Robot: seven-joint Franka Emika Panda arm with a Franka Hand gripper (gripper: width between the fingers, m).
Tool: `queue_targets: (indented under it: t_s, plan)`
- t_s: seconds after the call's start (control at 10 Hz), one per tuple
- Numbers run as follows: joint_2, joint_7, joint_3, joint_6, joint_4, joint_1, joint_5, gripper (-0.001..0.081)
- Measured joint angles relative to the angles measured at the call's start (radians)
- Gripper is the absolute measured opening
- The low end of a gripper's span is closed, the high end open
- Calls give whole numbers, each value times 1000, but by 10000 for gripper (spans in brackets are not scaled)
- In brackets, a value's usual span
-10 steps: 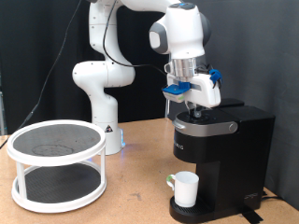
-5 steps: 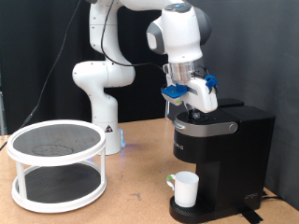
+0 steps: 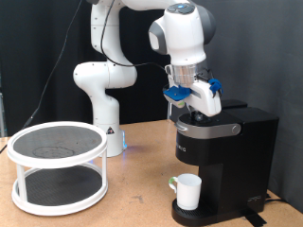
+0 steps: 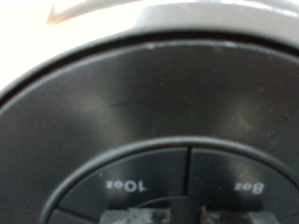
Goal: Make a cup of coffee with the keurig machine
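Note:
The black keurig machine (image 3: 224, 156) stands at the exterior view's right with its lid down. The white cup (image 3: 187, 192) sits on its drip tray under the spout. My gripper (image 3: 192, 112) is right at the top of the lid, fingers pointing down onto it; nothing shows between them. The wrist view is filled by the machine's rounded black top (image 4: 149, 103) with its silver rim (image 4: 187, 21) and size buttons marked 10oz (image 4: 125, 186) and 8oz (image 4: 250, 188), very close.
A white two-tier round rack (image 3: 57, 165) with dark mesh shelves stands at the exterior view's left. The robot base (image 3: 102, 104) is behind it. The wooden table (image 3: 133, 203) shows between rack and machine.
The gripper turned slightly in place a second ago, then stayed on the machine's top. The cup and the rack have not moved.

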Motion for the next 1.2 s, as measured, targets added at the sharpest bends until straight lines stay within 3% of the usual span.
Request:
queue_targets:
  t_s: [0.3, 0.9, 1.2]
  plan:
    - [23, -17, 3, -51, 34, 2, 2, 0]
    - [23, -63, 17, -64, 35, 3, 52, 0]
    - [-18, -137, 9, -1, 11, 0, 151, 0]
